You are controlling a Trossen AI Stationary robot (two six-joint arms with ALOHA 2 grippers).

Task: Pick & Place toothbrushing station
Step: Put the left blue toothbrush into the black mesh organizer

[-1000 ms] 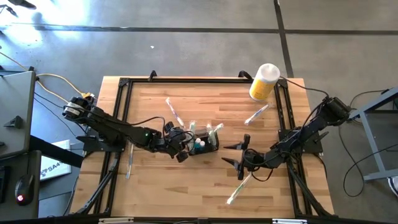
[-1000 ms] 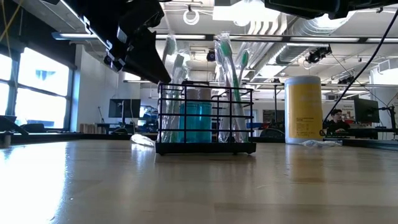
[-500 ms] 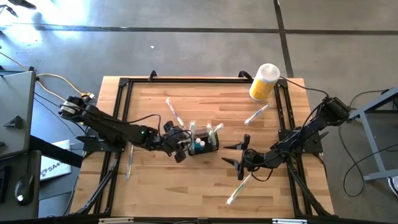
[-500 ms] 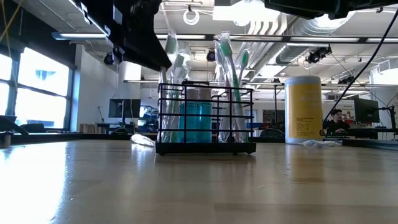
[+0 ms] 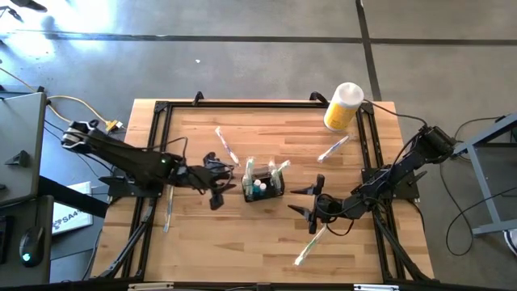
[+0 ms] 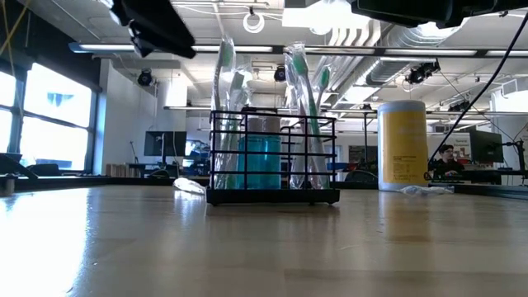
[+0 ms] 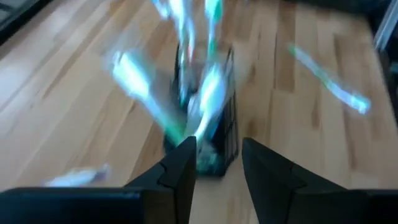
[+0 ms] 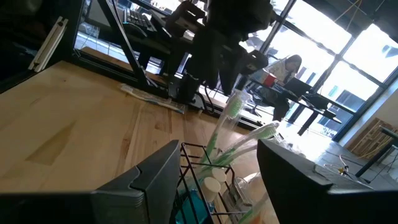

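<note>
Plainly, the left gripper's fingers are spread with nothing between them, just off the 9 o'clock side of the toothbrushing station. The right gripper's fingers are also spread and empty, near the caddy's 4 o'clock side. The black wire caddy stands upright near the wooden table's middle, holding wrapped toothbrushes and a teal bottle. A yellow canister stands at 1 o'clock, well apart.
</note>
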